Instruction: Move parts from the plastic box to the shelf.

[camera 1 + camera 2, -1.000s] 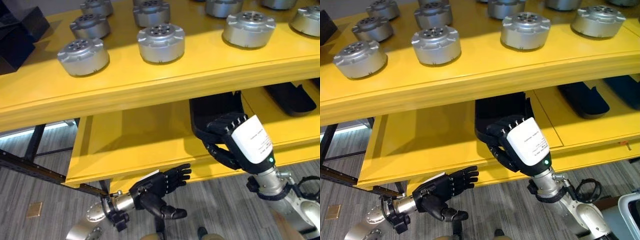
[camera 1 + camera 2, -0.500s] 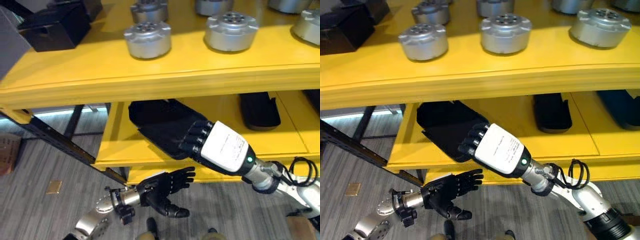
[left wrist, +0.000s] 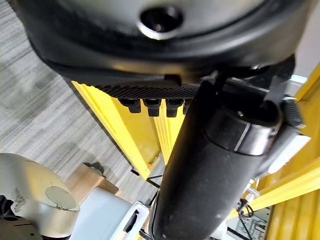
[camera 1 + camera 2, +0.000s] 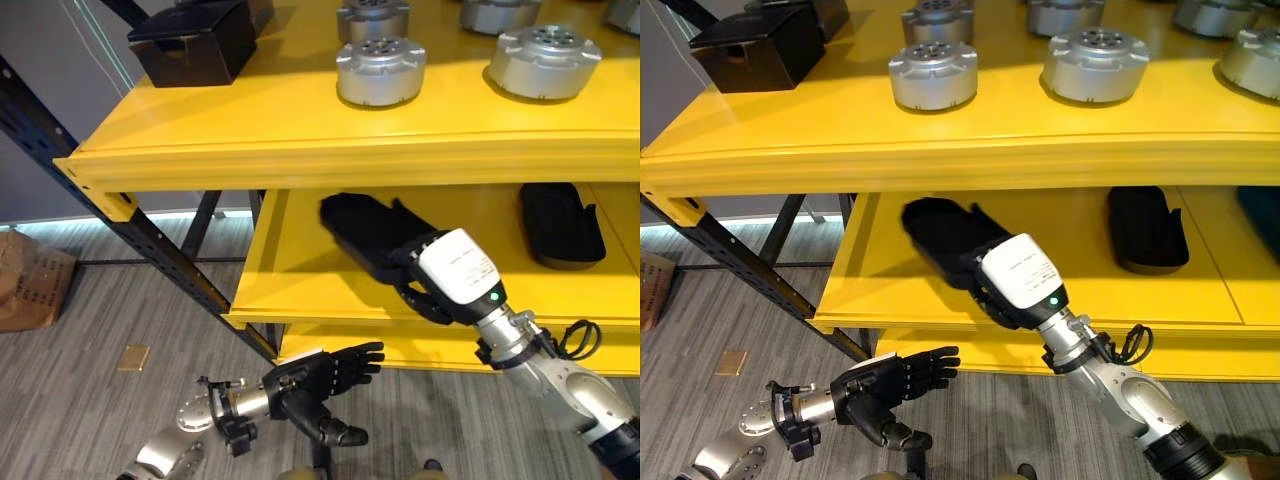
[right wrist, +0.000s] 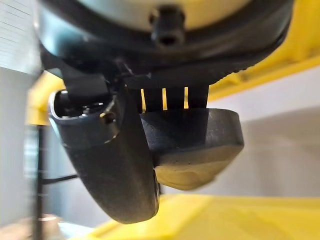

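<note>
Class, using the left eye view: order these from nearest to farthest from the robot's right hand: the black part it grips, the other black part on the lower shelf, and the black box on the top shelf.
1. Gripped black part: in the right hand, lower shelf.
2. Other black part: same shelf, to the right.
3. Black box: top shelf, far left.

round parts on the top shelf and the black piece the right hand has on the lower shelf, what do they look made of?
Round parts: look like machined metal, probably aluminium; silver-grey satin sheen, crisp edges, drilled holes on top.

Black part gripped by the right robot hand: looks like moulded plastic or rubbery foam; matte black, rounded edges, no glints. Can't tell which.

Shelf: glossy yellow coating, likely painted; base material not visible.
</note>
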Available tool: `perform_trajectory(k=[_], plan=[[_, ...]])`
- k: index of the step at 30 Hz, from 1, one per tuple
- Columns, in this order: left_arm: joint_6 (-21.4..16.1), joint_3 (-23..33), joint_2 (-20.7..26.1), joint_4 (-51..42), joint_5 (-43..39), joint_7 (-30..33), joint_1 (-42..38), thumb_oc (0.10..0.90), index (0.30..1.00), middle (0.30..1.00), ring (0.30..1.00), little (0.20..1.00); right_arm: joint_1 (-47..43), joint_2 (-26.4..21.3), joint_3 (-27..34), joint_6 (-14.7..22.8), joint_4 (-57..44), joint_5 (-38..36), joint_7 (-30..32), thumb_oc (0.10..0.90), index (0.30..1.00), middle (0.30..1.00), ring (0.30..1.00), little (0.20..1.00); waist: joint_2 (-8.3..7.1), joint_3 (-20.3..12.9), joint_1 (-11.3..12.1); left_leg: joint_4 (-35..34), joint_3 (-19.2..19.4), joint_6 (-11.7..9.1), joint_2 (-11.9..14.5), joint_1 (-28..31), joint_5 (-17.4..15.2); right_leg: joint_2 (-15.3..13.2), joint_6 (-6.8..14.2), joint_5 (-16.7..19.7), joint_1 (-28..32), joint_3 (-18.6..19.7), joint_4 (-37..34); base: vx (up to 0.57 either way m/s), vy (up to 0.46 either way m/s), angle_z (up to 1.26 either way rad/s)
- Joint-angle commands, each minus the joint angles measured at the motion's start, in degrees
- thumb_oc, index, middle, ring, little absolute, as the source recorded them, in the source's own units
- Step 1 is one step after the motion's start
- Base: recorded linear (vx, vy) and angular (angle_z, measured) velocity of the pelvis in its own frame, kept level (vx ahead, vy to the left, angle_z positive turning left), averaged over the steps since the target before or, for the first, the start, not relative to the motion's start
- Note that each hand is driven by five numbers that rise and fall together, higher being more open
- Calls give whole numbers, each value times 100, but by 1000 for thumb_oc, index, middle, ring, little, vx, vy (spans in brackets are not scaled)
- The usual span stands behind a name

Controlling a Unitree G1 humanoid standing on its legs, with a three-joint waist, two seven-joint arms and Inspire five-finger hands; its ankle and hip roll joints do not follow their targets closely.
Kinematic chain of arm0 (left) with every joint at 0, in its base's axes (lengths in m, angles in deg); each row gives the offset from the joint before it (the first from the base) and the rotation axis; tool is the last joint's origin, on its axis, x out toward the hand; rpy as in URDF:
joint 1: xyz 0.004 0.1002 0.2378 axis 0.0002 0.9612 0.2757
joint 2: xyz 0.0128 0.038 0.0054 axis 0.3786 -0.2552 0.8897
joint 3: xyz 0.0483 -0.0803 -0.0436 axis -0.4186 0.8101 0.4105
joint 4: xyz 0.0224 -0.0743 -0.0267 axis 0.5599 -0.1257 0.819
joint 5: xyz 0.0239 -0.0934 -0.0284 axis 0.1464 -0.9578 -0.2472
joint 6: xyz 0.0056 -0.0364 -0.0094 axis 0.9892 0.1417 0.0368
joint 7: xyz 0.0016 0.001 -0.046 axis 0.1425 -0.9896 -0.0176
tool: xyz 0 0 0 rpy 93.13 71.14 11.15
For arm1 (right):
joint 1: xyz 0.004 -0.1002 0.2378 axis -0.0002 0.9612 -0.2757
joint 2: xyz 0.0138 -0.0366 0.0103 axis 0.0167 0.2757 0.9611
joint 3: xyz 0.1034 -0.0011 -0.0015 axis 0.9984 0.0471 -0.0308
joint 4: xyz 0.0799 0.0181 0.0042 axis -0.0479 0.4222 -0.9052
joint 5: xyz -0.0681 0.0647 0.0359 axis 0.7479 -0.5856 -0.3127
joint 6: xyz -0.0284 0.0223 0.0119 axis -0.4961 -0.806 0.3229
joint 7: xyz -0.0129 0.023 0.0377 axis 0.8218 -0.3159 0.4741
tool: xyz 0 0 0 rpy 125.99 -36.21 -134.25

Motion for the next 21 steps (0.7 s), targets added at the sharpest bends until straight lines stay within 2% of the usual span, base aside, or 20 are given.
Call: perform_trajectory(k=[1, 3, 4, 5, 6, 8, 9, 10, 11, 13, 16, 20, 21], plan=[[-447, 272, -190, -319, -336, -291, -153, 900, 1000, 1000, 1000, 1000, -690, -80, 73, -247, -207, -347, 538, 400, 300, 300, 300, 300, 206, -479, 146, 19, 325, 82, 304, 610, -1015, 275, -96, 340, -538, -247, 73, 9, 96, -3], [-406, 329, -264, -351, -280, -215, -87, 900, 1000, 1000, 1000, 1000, -850, 93, -66, -494, 167, -466, 437, 400, 300, 300, 300, 300, 184, -426, 261, 23, 622, 132, 264, 686, -1052, 294, -103, 278, -571, -720, 274, 10, 116, -8], [-405, 339, -264, -353, -280, -214, -86, 900, 1000, 1000, 1000, 1000, -868, 97, -79, -494, 177, -467, 442, 400, 300, 300, 300, 300, 183, -429, 262, 16, 631, 132, 265, 676, -1036, 297, -107, 293, -588, -711, 270, -10, 100, -27], [-430, 381, -299, -357, -323, -139, -42, 900, 1000, 1000, 1000, 1000, -1011, 198, -203, -534, 344, -460, 428, 400, 300, 300, 300, 300, 175, -409, 334, 16, 852, 132, 284, 705, -1033, 293, -109, 298, -648, -1055, 375, 24, 99, -73], [-363, 450, -375, -352, -331, -2, 31, 900, 1000, 1000, 1000, 1000, -1232, 356, -377, -622, 529, -479, 378, 400, 300, 300, 300, 300, 180, -332, 426, 10, 1070, 117, 343, 859, -1160, 278, -66, 153, -713, -1449, 668, 26, 93, -110], [-350, 437, -459, -320, -105, 48, -28, 900, 1000, 1000, 1000, 1000, -1249, 365, -354, -710, 596, -569, 340, 400, 300, 300, 300, 300, 147, -288, 380, 10, 1054, 167, 300, 801, -1100, 438, -171, 193, -782, -1320, 555, -35, -17, -120], [-366, 343, -483, -298, -42, 72, -101, 900, 1000, 1000, 1000, 1000, -1109, 340, -289, -740, 626, -556, 382, 400, 300, 300, 300, 300, 145, -288, 280, 7, 828, 186, 248, 779, -1099, 552, -184, 249, -842, -899, 435, -44, -50, -52], [-367, 337, -484, -296, -41, 72, -104, 900, 1000, 1000, 1000, 1000, -1103, 338, -283, -740, 624, -555, 381, 400, 300, 300, 300, 300, 146, -291, 283, 8, 826, 186, 249, 777, -1100, 553, -184, 251, -841, -900, 432, 30, -98, 59], [-369, 249, -422, -287, -194, -152, -245, 900, 1000, 1000, 1000, 1000, -768, 140, -5, -670, 637, -536, 312, 400, 300, 300, 300, 300, 141, -356, 109, -13, 514, 163, 184, 670, -1069, 765, -258, 379, -825, -233, 91, 52, -159, 137], [-392, 247, -440, -242, -155, -48, -285, 900, 1000, 1000, 1000, 1000, -919, 130, -38, -542, 810, -593, 140, 400, 300, 300, 300, 300, 123, -356, 118, -13, 525, 120, 209, 683, -1044, 769, -269, 464, -746, -245, -100, 53, -145, 128], [-370, 239, -558, -189, -135, -27, -295, 900, 1000, 1000, 1000, 1000, -1182, 176, -240, -391, 982, -541, -65, 400, 300, 300, 300, 300, 101, -392, 170, -13, 573, 56, 259, 722, -1048, 763, -275, 523, -629, -296, -325, 48, -96, -4], [-339, 238, -571, -155, -96, -42, -288, 900, 1000, 1000, 1000, 1000, -1414, 219, -414, -452, 1085, -563, -233, 400, 300, 300, 300, 300, 100, -411, 218, -13, 582, 21, 280, 743, -1054, 771, -293, 496, -582, -335, -348, 42, -53, -13], [-326, 247, -591, -183, -67, -79, -223, 900, 1000, 1000, 1000, 1000, -1590, 268, -580, -452, 1241, -603, -392, 400, 300, 300, 300, 300, 111, -451, 301, -13, 610, -19, 317, 770, -1040, 782, -338, 433, -524, -449, -348, 61, -46, 1]])
